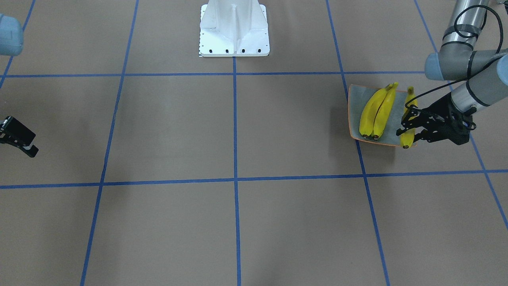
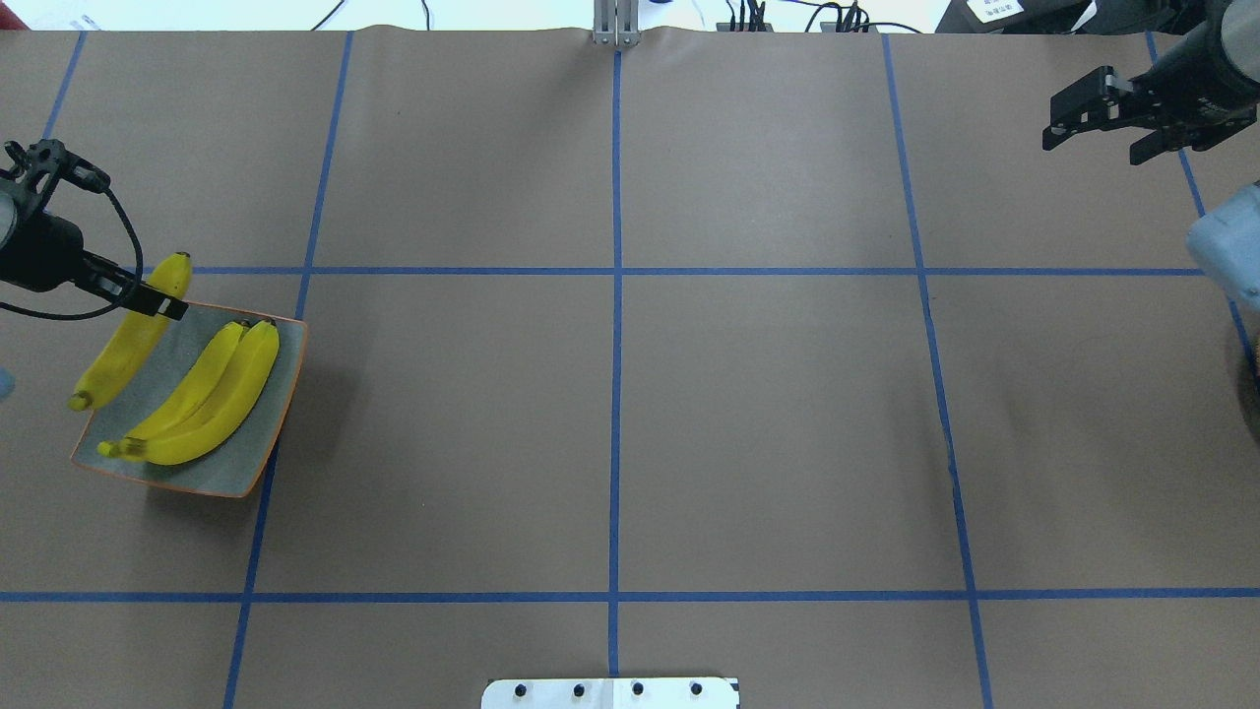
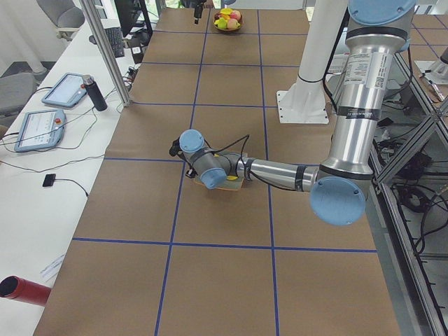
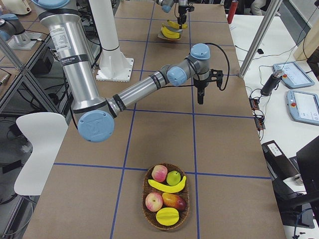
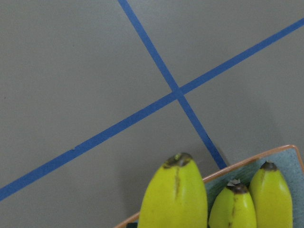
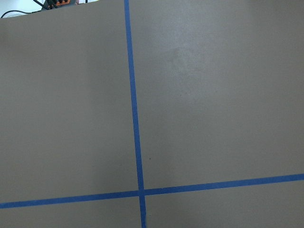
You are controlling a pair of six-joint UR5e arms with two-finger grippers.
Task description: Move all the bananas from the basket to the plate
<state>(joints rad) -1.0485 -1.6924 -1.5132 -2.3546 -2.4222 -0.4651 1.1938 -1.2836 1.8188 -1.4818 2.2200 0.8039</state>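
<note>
Surface: brown paper-covered surface [image 2: 768, 423], gridded in blue tape, fills the overhead view.
Left gripper [image 2: 156, 298]: far left of the overhead view, fingers closed across the third banana [image 2: 128, 340].
Third banana: over the plate's left rim, partly overhanging it, running parallel to the others, probably to leave room.
Plate [image 2: 261, 414]: lower left, carrying two bananas [image 2: 212, 394] that lie touching, side by side.
Right gripper [image 2: 1093, 128]: upper right, fingers spread wide and holding nothing, well apart from the plate.
Basket [image 4: 166, 228]: bottom centre of the right-side view, where the fourth banana [image 4: 167, 187] lies among other fruit, not yet transferred.
</note>
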